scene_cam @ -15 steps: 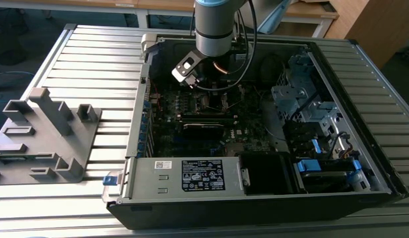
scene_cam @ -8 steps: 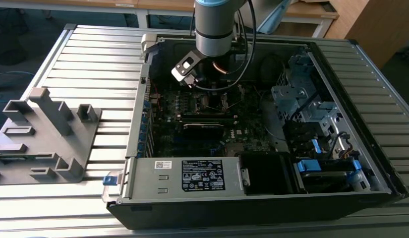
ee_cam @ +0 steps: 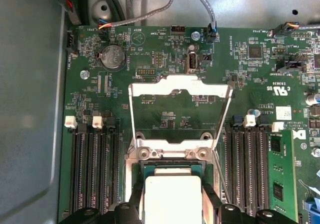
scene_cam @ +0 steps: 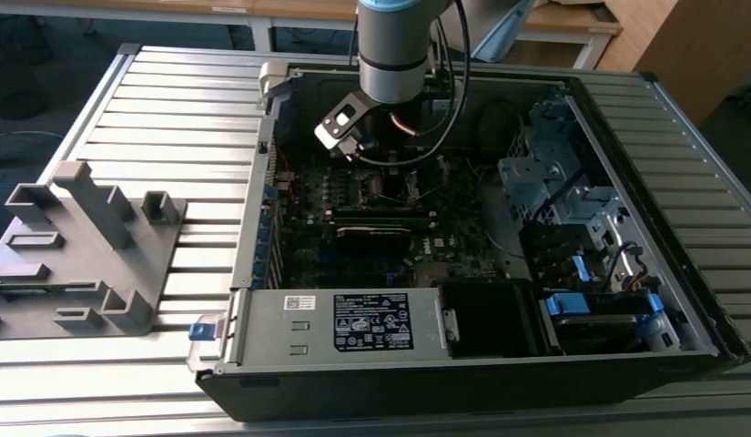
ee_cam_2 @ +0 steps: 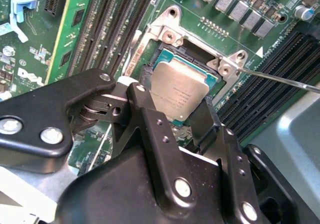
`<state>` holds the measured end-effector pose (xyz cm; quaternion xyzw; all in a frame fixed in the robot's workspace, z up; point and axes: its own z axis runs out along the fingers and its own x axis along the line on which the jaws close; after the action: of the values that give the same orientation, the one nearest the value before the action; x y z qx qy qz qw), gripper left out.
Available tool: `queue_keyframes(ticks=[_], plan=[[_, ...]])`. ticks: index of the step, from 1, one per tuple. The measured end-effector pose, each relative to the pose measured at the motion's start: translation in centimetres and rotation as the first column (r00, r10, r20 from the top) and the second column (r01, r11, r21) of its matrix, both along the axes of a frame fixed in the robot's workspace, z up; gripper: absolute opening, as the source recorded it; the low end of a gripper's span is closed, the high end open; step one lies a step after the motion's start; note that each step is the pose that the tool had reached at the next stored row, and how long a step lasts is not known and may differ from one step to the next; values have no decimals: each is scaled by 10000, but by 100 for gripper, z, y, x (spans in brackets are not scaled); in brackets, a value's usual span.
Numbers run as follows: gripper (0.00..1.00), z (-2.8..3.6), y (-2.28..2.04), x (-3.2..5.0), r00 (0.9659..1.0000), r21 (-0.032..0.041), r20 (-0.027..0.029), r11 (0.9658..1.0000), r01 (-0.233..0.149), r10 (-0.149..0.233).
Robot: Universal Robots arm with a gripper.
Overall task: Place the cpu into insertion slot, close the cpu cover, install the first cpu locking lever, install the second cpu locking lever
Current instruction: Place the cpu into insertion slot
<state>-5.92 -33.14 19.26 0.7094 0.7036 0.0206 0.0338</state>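
Observation:
The cpu (ee_cam_2: 181, 86), a silver-tan square chip, sits in or just over the open insertion slot (ee_cam_2: 156, 59) on the green motherboard. My gripper (ee_cam_2: 177, 113) is shut on it, with a black finger (ee_cam_2: 144, 104) pressed against each of two opposite edges. In the first wrist view the cpu (ee_cam: 172, 196) shows pale between the same fingers (ee_cam: 212, 204). The cpu cover (ee_cam: 150, 86), a silver frame with an open window, stands swung up off the slot. A thin locking lever (ee_cam_2: 280, 81) sticks out free beside the slot. In the exterior view the arm (scene_cam: 393, 73) hangs over the board.
Black memory slots (ee_cam: 95, 174) flank the socket on both sides. The open case wall (scene_cam: 259, 182) and drive bays (scene_cam: 557, 182) ring the board. A labelled power supply (scene_cam: 350, 323) lies at the case front. A grey fixture (scene_cam: 90, 246) stands on the slatted table.

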Motion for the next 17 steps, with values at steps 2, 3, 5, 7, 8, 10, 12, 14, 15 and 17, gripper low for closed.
queue_keyframes(ticks=[2, 3, 5, 7, 8, 10, 12, 14, 15, 17], plan=[[54, -3, 0, 0, 10000, -4, -1, 10000, 1, -1], [54, -4, 1, 0, 10000, -5, -2, 10000, 1, -1], [54, -5, 1, 0, 10000, -4, -1, 10000, 0, 0], [54, -5, 1, 0, 10000, -2, 0, 10000, 1, -1], [54, -6, 1, 0, 10000, -2, 0, 10000, 1, -1], [54, -6, 1, 0, 10000, -2, 0, 10000, 1, -1], [54, -6, 1, 0, 10000, -2, 0, 10000, 0, 0], [54, -8, 1, 0, 10000, -1, 0, 10000, 1, -1], [54, -9, 1, 0, 10000, -1, 0, 10000, 1, -1], [54, -9, 1, 0, 10000, -2, -1, 10000, 1, -1]])
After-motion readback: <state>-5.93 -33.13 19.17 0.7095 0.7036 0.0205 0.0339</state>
